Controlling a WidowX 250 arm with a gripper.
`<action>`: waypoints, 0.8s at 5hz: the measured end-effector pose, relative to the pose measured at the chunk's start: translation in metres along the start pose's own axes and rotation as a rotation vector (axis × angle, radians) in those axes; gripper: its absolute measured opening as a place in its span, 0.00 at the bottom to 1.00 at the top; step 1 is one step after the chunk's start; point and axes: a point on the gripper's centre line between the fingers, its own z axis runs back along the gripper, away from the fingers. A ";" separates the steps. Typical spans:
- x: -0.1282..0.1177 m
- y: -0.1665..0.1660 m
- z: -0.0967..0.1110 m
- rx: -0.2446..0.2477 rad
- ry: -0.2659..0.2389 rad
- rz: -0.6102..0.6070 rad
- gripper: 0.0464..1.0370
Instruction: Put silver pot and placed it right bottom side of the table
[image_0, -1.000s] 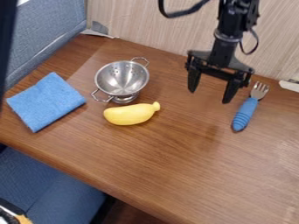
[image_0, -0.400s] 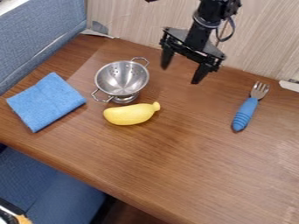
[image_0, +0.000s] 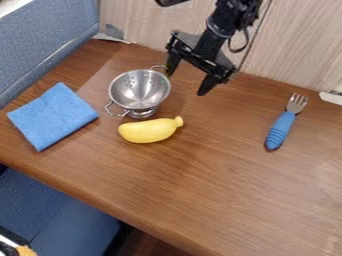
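Ok so your gripper (image_0: 189, 80) is up near the back edge of the worktop (image_0: 227, 195), jaws released & spread wide apart. The silver pot (image_0: 139, 90) sits to the left of them in the view and a bit closer to the camera, w/ its bowl outside the gap. Its back handle (image_0: 159, 67) is right by the left-hand jaw in the view, and they overlap from this angle, so you can't tell if they're touching tbh. The other jaw is farther right, apart from the pot.

Pot's upright on the upper left part of the worktop, btwn the blue cloth and the jaws. Looks like a mini colander: shiny metal, round open bowl w/ small holes, a raised foot underneath, thin wire loop handles. One loop points to the back right, the other to the front left.

Counts for you: 1 pot w/ 2 handles, 1 blue cloth (image_0: 53, 117) lying flat at the left, 1 yellow banana-shaped thing (image_0: 148, 131) just in front of the pot w/ its stem end to the right, and 1 fork (image_0: 281, 127) w/ a blue grip, well apart at the right, tines toward the back.
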 end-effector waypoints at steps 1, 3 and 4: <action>-0.006 0.011 -0.016 0.033 0.063 0.031 0.96; -0.010 0.017 -0.042 -0.027 0.122 0.074 0.96; -0.010 0.015 -0.052 -0.042 0.147 0.068 0.90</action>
